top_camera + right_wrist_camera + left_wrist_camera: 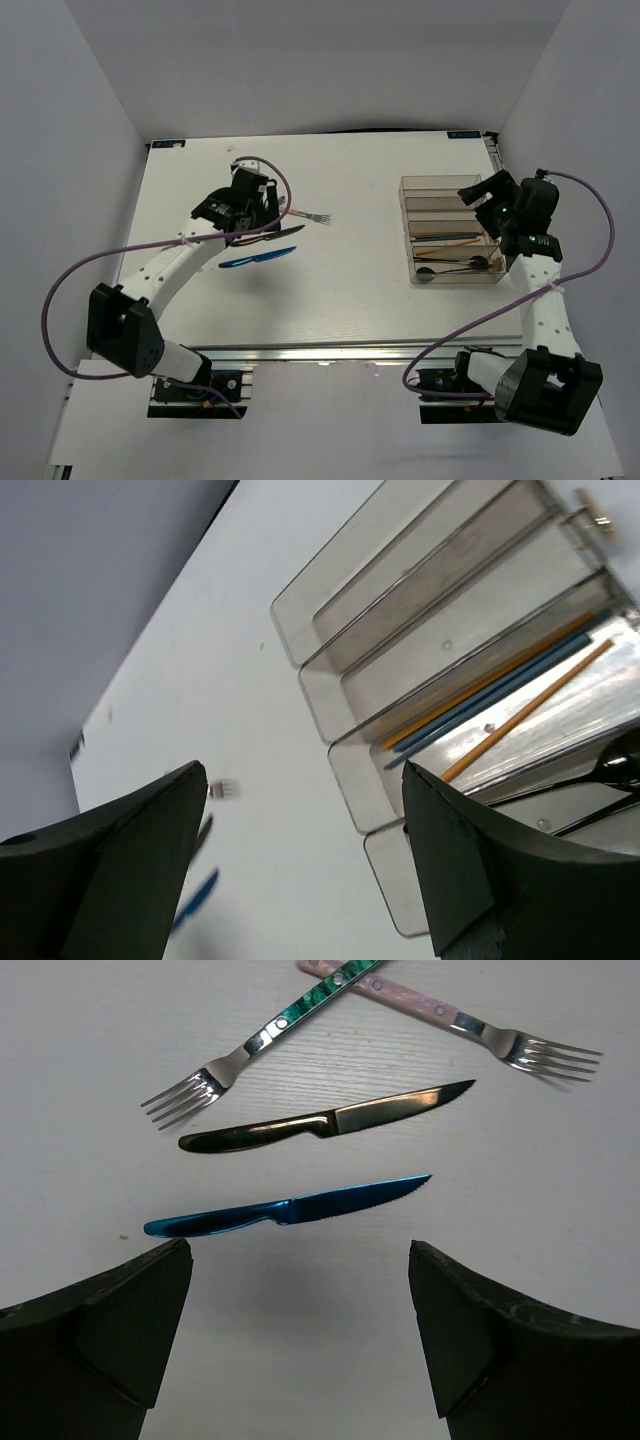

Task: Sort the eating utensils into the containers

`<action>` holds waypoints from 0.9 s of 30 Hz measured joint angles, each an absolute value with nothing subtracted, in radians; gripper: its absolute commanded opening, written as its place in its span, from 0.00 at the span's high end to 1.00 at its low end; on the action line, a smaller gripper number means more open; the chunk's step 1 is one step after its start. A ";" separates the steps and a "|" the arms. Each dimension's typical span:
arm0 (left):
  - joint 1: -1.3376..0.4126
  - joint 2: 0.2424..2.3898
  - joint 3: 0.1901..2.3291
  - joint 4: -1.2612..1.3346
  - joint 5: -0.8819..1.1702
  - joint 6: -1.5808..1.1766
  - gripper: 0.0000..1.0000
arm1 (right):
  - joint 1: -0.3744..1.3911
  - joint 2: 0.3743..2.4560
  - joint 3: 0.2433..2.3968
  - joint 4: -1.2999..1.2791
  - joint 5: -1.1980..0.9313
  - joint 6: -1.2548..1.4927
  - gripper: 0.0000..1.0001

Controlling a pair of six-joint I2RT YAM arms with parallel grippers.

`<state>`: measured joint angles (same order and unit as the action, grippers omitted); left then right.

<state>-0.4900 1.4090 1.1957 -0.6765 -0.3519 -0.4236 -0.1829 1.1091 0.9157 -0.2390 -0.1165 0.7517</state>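
Left gripper (298, 1260): fingers spread wide, nothing between them, hovering just short of the blue knife (290, 1207). Past it lay the black knife (320, 1120), then the teal-handled fork (250, 1045) and pink-handled fork (470, 1025), handles crossed and cut off by the frame's top edge.

From above, the left arm hid most of the teal-handled fork and part of the pink-handled one.

Right gripper (305, 780): fingers apart and empty, over the tray (300, 630). Chopsticks (520, 715) lay in the second-nearest compartment. Black spoons (600, 770) lay in the nearest one, cut off at the frame edge.

I could not read the sticker (462, 134) on the table (340, 290); too small.
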 measured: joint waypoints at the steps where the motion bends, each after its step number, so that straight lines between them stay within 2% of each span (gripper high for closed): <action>1: -0.480 1.436 1.206 -0.685 -0.358 -0.422 0.02 | -0.174 1.098 0.916 -0.243 -0.142 0.727 0.16; 7: -0.459 1.547 1.266 -0.705 -0.364 -0.382 0.02 | -0.121 1.056 0.913 -0.294 -0.270 0.614 0.11; 14: -0.414 1.633 1.371 -0.706 -0.325 -0.325 0.02 | -0.063 1.047 0.899 -0.307 -0.357 0.551 0.11; 22: -0.407 1.770 1.354 -0.793 -0.128 -0.196 0.02 | 0.085 1.070 0.899 -0.315 -0.414 0.487 0.11; 27: -0.406 1.776 1.291 -0.822 -0.082 -0.165 0.02 | 0.172 1.087 0.898 -0.315 -0.421 0.468 0.11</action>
<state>-0.4065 1.7756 1.2907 -0.8219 -0.0822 -0.1650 0.1719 1.0874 0.8978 -0.3149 -0.4210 0.4679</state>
